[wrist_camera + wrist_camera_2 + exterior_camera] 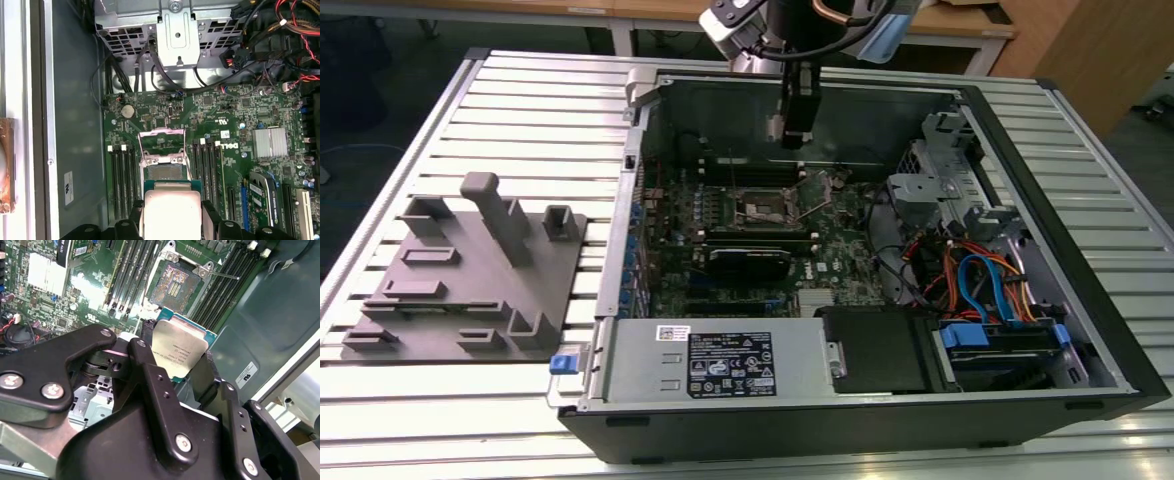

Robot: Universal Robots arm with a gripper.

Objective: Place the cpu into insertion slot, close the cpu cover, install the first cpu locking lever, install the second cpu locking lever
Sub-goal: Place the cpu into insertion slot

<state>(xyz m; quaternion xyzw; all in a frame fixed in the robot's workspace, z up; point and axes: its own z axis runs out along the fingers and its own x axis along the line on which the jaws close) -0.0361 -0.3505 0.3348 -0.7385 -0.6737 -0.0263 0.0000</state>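
Slatted metal worktop (520, 90) carries an open computer case (1101, 330). Inside it, the claw (176, 347) is clamped on the cpu (181, 354) by its edges, above the board (240, 115), near the bare slot (174, 286); the cover (161, 132) stands raised.

1. In the first wrist view, the cpu (172, 215) runs off the picture's edge, so you see only part of its face.
2. There the gripper (172, 209) has its fingers (210, 217) over both side edges of the cpu, and the cpu hides the near part of the insertion slot (165, 172).
3. In the second wrist view, one black finger covers a corner of the cpu.
4. At the exterior view's upper centre, the arm (740, 25) is cut off by the frame, and what the gripper tip carries is too small for you to tell.
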